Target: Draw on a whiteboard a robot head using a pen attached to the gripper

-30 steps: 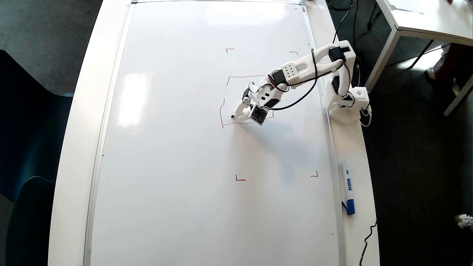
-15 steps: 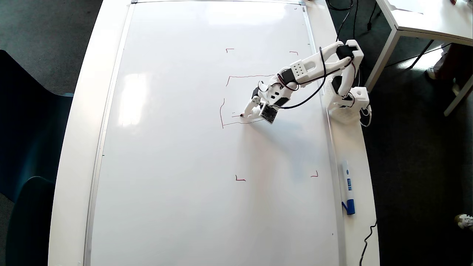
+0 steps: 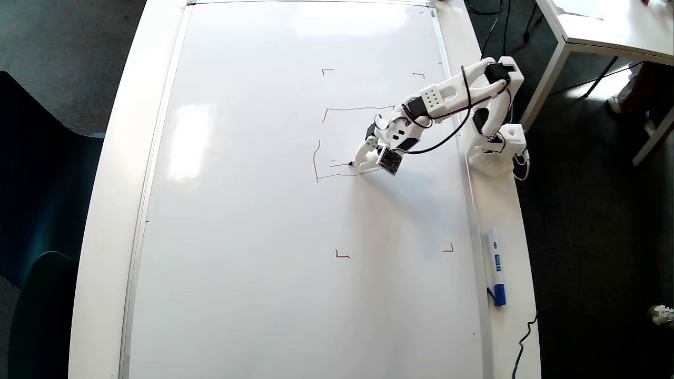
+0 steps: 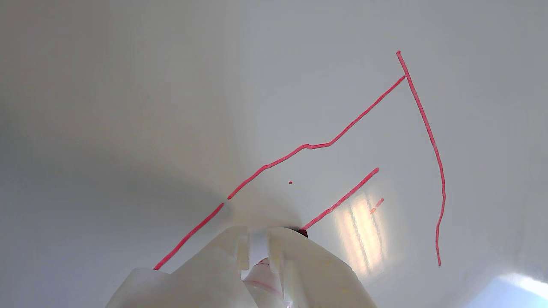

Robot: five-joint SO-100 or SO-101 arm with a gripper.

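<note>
The whiteboard (image 3: 253, 210) fills most of the overhead view. The robot head (image 3: 358, 109) is a partial thin red outline with a top, a left and a bottom line, plus a short line inside near the bottom. My gripper (image 3: 361, 160) reaches in from the right over the outline's lower part, shut on the pen (image 3: 352, 164), whose red tip touches the right end of that short inner line. In the wrist view the gripper (image 4: 257, 239) rises from the bottom edge. The pen (image 4: 302, 233) tip sits at the near end of a red stroke (image 4: 342, 199) on the whiteboard (image 4: 128, 107).
Four small red corner marks (image 3: 342, 256) frame the drawing area. A white-and-blue marker (image 3: 495, 266) lies on the table rim at the right, below the arm's base (image 3: 495, 150). A second white table (image 3: 605, 26) stands at the upper right, a dark chair (image 3: 31, 210) at the left.
The gripper with the pen has slid to the right inside the outline, leaving a short new red line behind the tip. The arm has folded back toward its base.
</note>
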